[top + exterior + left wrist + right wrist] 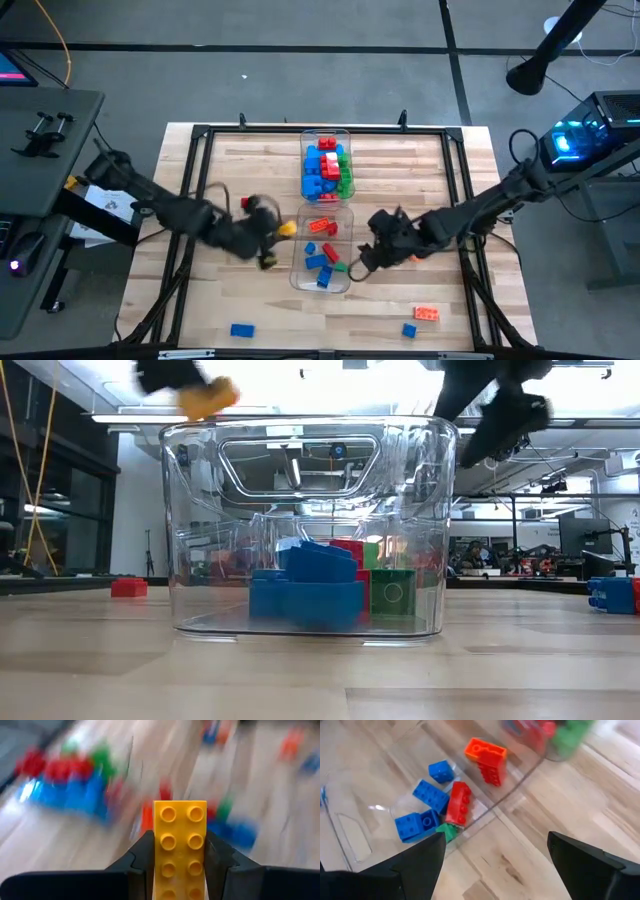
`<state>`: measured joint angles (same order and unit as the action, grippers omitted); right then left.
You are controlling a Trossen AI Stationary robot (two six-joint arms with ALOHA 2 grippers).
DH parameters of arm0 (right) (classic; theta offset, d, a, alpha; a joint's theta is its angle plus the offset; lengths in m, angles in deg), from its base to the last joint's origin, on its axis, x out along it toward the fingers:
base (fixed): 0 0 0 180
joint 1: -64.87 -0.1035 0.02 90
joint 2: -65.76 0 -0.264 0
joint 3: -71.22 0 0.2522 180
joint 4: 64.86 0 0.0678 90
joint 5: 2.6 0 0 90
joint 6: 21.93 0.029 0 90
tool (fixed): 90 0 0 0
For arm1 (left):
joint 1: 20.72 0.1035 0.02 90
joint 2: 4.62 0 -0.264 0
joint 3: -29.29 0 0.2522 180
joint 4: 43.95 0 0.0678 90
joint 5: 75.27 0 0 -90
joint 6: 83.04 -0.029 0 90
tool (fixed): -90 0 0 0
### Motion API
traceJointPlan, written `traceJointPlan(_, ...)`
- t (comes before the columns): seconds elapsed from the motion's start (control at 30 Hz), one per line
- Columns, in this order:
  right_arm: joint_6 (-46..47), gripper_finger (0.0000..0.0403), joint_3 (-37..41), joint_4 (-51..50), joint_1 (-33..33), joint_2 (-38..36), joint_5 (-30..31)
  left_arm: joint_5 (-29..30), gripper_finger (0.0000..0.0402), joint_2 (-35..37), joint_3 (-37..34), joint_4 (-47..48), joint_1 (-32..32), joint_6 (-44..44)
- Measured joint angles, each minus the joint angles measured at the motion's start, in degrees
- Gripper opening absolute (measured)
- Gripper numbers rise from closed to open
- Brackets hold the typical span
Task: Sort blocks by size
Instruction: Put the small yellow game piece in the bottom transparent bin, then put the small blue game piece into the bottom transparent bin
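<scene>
My left gripper [276, 234] hangs left of the near clear bin [297, 268], shut on a yellow two-by-four brick [180, 835], high above the table in the low view [207, 398]. The near bin holds small blue, red and orange blocks [457, 802]. The far clear bin [304, 150] holds larger red, blue and green blocks [327, 168]. My right gripper [364, 256] is open with nothing between its fingers, just off the near bin's right wall. Its fingers [422, 862] stand wide apart over bare wood. My left gripper pinches the yellow brick by its two long sides [156, 851] between its two fingers [141, 857]. The fingers slant down from the table's left and lie along the brick, whose free end sticks out past them. The brick is lifted clear, its studs facing the wrist camera.
Loose blocks lie on the wooden table: a red one [247, 203] behind my left gripper, a blue one [241, 330] near the front edge, another blue one [409, 330] and an orange one [426, 314] at the front right. A black frame [200, 135] borders the table.
</scene>
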<state>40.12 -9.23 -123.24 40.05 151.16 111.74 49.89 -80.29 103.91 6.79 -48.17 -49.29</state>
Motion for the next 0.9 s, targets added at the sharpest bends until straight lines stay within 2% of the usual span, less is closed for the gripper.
traceJointPlan(0.03,2.79,0.0346,0.0,-0.9,-1.19,-0.29,1.63,-1.06,0.0085,0.17,0.02,-5.34,1.85,-3.09)
traceJointPlan(0.13,10.13,0.0346,0.0,-3.67,-4.48,-0.47,5.06,-9.39,0.0085,-3.13,0.09,-20.25,6.26,-11.72)
traceJointPlan(0.27,18.75,0.0346,0.0,-8.06,-7.48,-0.47,4.05,-18.45,0.0085,-13.34,0.04,-28.1,7.97,-12.68)
traceJointPlan(0.4,28.98,0.0346,0.0,-15.4,-8.57,-1.32,-1.72,-26.31,0.0087,-23.44,1.8,-28.35,7.94,-9.4)
traceJointPlan(0.47,33.82,0.0346,0.0,-20.57,-8.03,-2.06,-7.1,-27.3,0.0111,-26.55,3.16,-28.39,7.96,-6.77)
traceJointPlan(0.57,37.09,0.0346,0.0,-28.45,-6.48,-2.61,-15.42,-27.41,0.0167,-29.28,4.93,-27.1,8.48,-5.57)
traceJointPlan(0.63,37.03,0.0346,0.0,-32.87,-5.33,-2.58,-19.82,-27.36,0.0203,-29.71,6.01,-25.18,9.1,-6.27)
traceJointPlan(0.73,36.71,0.0346,1.56,-35.12,-3.29,-2.48,-21.5,-27.36,0.0243,-28.44,7.29,-21.84,10.17,-9.62)
traceJointPlan(0.9,33.72,0.0342,9.47,-29.31,0.51,-2.37,-25.93,-26.99,0.0267,-22.33,7.66,-16.38,12.26,-13.37)
